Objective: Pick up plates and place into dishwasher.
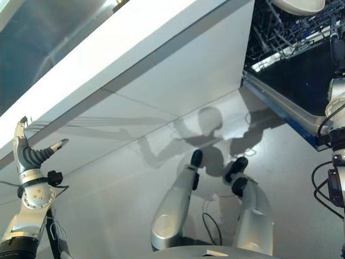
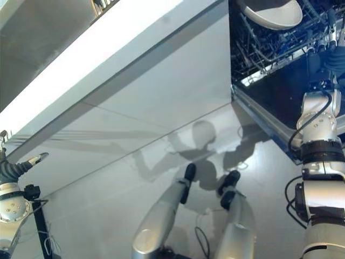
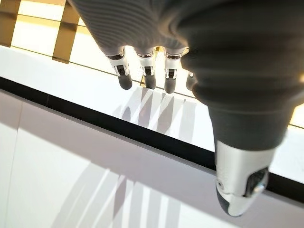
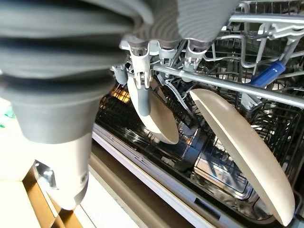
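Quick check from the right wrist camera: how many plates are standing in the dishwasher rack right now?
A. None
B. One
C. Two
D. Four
C: the right wrist view shows two pale plates on edge in the rack, a smaller plate by the right hand and a larger plate beside it.

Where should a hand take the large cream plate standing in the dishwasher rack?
By its free upper rim, coming from above. The plate stands on edge, tilted in the rack; its lower edge is down among the wires, so probably only the top rim offers the fingers room.
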`<state>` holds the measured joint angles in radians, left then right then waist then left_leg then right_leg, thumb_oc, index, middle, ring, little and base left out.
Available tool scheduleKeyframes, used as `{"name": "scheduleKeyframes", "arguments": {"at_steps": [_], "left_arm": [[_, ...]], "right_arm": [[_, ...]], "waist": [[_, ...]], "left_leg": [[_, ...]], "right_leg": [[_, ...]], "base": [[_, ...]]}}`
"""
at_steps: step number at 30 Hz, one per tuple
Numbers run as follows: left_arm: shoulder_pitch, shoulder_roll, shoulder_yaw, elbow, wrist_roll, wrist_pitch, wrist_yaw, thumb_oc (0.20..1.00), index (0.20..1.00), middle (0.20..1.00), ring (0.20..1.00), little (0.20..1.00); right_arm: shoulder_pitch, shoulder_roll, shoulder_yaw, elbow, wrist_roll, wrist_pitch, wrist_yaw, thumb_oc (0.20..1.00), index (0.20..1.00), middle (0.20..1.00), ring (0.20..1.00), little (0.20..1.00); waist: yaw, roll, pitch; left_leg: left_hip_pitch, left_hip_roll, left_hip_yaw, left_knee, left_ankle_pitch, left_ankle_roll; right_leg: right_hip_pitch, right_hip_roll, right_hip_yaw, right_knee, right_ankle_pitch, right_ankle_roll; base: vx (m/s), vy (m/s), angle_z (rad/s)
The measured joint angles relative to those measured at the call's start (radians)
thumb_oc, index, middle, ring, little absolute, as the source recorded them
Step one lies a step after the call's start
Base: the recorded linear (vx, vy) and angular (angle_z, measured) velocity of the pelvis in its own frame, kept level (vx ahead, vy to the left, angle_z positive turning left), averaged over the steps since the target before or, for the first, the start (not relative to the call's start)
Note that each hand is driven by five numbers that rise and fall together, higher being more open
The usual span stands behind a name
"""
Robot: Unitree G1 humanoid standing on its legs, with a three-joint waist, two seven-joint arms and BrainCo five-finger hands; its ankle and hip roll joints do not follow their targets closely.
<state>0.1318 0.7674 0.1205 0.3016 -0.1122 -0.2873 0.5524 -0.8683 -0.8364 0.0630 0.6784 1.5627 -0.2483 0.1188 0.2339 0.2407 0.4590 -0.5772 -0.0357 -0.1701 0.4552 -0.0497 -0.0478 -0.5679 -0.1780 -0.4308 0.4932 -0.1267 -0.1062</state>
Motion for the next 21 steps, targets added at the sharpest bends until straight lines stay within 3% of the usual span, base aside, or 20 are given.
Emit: {"name": "scheduleKeyframes", "arguments": {"at_steps": [3, 7, 10, 16, 19, 21], "left_arm": [[0.000, 0.000, 0.016, 0.000, 0.001, -0.011, -0.014, 1.000, 1.000, 1.000, 1.000, 1.000], [-0.006, 0.005, 0.029, -0.003, 0.001, -0.013, -0.019, 1.000, 1.000, 1.000, 1.000, 1.000], [-0.011, 0.008, 0.037, -0.005, 0.003, -0.012, -0.016, 1.000, 1.000, 1.000, 1.000, 1.000], [-0.058, -0.020, 0.028, -0.020, 0.061, -0.012, 0.017, 1.000, 1.000, 1.000, 1.000, 1.000], [-0.053, -0.060, 0.017, -0.016, 0.061, -0.008, 0.058, 1.000, 1.000, 1.000, 1.000, 1.000], [-0.066, -0.075, 0.010, -0.015, 0.061, 0.011, 0.061, 1.000, 1.000, 1.000, 1.000, 1.000]], "right_arm": [[0.022, -0.007, -0.009, 0.000, -0.042, 0.002, -0.005, 1.000, 1.000, 1.000, 1.000, 1.000], [0.092, -0.018, -0.022, -0.061, -0.385, 0.014, -0.144, 1.000, 1.000, 1.000, 1.000, 1.000], [0.143, -0.014, -0.021, -0.138, -0.672, 0.103, -0.297, 1.000, 1.000, 1.000, 1.000, 1.000], [0.285, -0.017, -0.099, -0.292, -0.990, 0.262, -0.466, 1.000, 1.000, 1.000, 1.000, 1.000], [0.362, -0.032, -0.102, -0.456, -1.064, 0.244, -0.502, 1.000, 1.000, 1.000, 1.000, 1.000], [0.338, -0.069, -0.129, -0.601, -1.105, 0.188, -0.512, 1.000, 1.000, 1.000, 1.000, 1.000]], "waist": [[0.000, -0.011, 0.008], [-0.005, -0.028, 0.021], [-0.027, -0.029, 0.021], [-0.033, -0.045, 0.032], [-0.057, -0.050, 0.034], [-0.061, -0.057, 0.035]], "left_leg": [[0.028, 0.004, -0.001, -0.027, 0.000, 0.000], [0.068, 0.015, 0.002, -0.058, 0.000, 0.000], [0.101, 0.026, 0.009, -0.119, 0.018, -0.004], [0.162, 0.041, 0.068, -0.172, 0.035, 0.000], [0.202, 0.045, 0.105, -0.193, 0.043, -0.002], [0.242, 0.045, 0.117, -0.213, 0.047, 0.005]], "right_leg": [[0.022, 0.005, -0.005, -0.018, 0.003, -0.005], [0.068, 0.019, -0.014, -0.051, 0.008, -0.012], [0.118, 0.043, -0.045, -0.087, 0.016, -0.009], [0.191, 0.056, -0.072, -0.154, 0.037, 0.004], [0.231, 0.052, -0.050, -0.158, 0.035, 0.021], [0.271, 0.054, -0.040, -0.170, 0.036, 0.030]], "base": [[-0.06, -0.021, 0.03], [-0.07, 0.033, 0.02], [-0.05, 0.062, 0.12], [-0.05, 0.106, 0.15], [-0.01, 0.078, 0.04], [0.04, 0.034, 0.03]]}}
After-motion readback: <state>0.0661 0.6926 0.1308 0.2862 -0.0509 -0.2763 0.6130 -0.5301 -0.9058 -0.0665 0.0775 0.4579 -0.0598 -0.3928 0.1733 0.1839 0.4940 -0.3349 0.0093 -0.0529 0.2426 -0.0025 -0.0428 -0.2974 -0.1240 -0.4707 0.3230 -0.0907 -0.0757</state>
